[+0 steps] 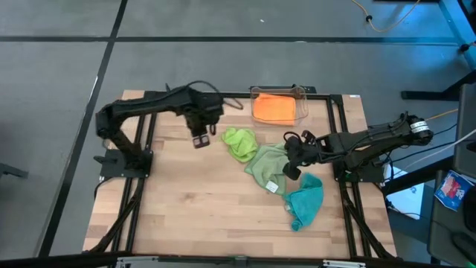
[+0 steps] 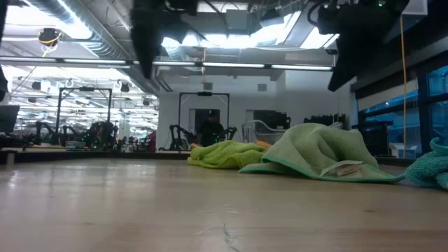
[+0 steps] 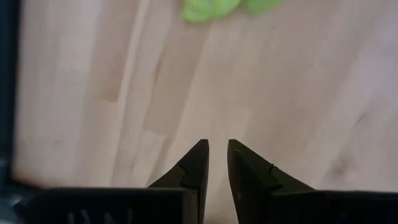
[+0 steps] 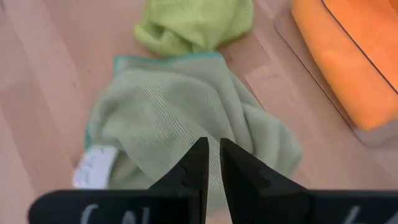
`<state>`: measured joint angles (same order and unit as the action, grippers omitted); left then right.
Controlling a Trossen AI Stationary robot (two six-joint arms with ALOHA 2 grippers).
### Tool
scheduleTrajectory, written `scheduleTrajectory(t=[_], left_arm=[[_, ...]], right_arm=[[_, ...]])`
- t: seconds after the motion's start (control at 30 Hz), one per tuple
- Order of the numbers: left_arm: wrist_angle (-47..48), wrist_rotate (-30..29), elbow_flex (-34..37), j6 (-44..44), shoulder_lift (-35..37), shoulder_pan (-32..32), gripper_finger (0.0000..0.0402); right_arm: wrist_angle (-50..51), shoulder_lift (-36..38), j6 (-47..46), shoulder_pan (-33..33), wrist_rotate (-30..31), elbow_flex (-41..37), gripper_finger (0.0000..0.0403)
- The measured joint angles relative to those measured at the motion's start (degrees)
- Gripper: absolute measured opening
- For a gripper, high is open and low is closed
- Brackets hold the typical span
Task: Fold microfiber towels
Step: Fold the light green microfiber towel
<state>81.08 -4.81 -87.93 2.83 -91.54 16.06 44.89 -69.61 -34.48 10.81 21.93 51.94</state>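
Observation:
The crumpled lime green towel (image 1: 239,143) (image 4: 194,25) lies on the wooden table. Its edge touches the pale sage towel (image 1: 266,165) (image 4: 186,118), which is bunched up with its white tag (image 4: 93,167) showing. Nearer the right front lies the heaped teal towel (image 1: 306,197). The folded orange towel (image 1: 274,108) (image 4: 348,56) is inside the clear bin. My left gripper (image 1: 201,140) (image 3: 217,144) hangs over bare wood left of the lime towel, pointing down, shut and empty. My right gripper (image 1: 291,170) (image 4: 213,143) hovers above the sage towel, shut and empty.
The clear plastic bin (image 1: 301,95) stands at the table's far edge, right of centre. Bare wood (image 1: 186,201) spreads over the left and near parts of the table. Black frame rails (image 1: 149,149) run along both sides. In the low view a person (image 2: 208,129) stands far behind the table.

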Motion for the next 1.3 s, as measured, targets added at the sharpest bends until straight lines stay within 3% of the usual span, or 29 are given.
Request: scheduleTrajectory(t=[0.13, 0.33, 0.57, 0.8, 0.9, 1.03, 1.3], left_arm=[[-2.7, -5.6, 9.2, 5.1, 6.2, -2.8, 0.0054], [-8.4, -8.4, 22.3, 23.4, 14.4, -8.8, 0.0055], [-15.3, -8.2, 33.3, 35.8, 19.0, -19.4, 0.0055], [-22.5, -8.2, 37.7, 43.5, 19.0, -27.2, 0.0055], [-25.3, -8.8, 38.7, 43.6, 19.0, -29.8, 0.0055], [-30.4, -14.1, 40.5, 43.6, 18.9, -32.7, 0.0055], [-30.6, -14.0, 40.9, 43.3, 18.9, -36.4, 0.0055]], right_arm=[[-3.8, 0.0, 1.7, 0.0, 0.0, 0.0, 0.0045], [-6.9, 0.0, 0.8, 0.3, 0.0, 0.0, 0.0045], [-7.4, -1.1, -6.0, 1.6, 1.2, 0.0, 0.0045], [-9.2, -4.3, -10.0, 1.9, 2.9, 0.0, 0.0045], [-10.9, -6.4, -13.3, 1.9, 2.9, 0.0, 0.0045], [-13.9, -9.8, -13.5, 1.9, 4.1, 0.0, 0.0045], [-26.8, -17.6, -13.2, 1.9, 5.5, 0.0, 0.0045]])
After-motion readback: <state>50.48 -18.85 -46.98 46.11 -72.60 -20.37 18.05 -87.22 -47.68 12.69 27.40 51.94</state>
